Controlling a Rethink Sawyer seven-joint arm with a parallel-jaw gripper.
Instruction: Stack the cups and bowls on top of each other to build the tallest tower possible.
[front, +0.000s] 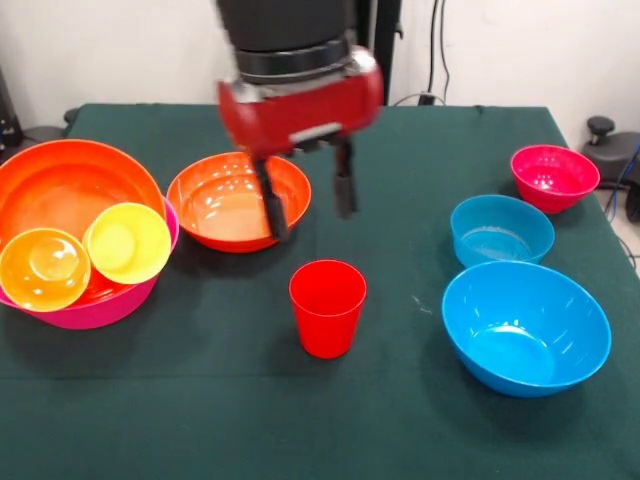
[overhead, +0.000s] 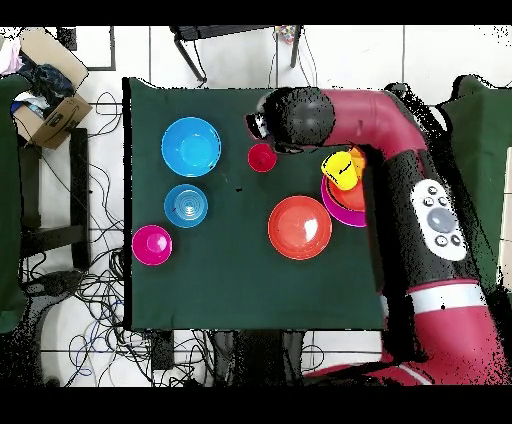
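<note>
Tool (front: 306, 200) spread wide, empty, held above and behind red cup (front: 327, 307) | cup upright at bench (front: 200, 400) centre, likely next grasp | yellow and orange cups nested in pink bowl (front: 100, 305)

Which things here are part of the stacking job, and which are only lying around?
For the job:
red cup
yellow cup
orange cup
pink bowl with an orange bowl inside it
second orange bowl
large blue bowl
small blue bowl
magenta bowl
gripper, open

Just lying about:
cardboard box
floor cables
</note>
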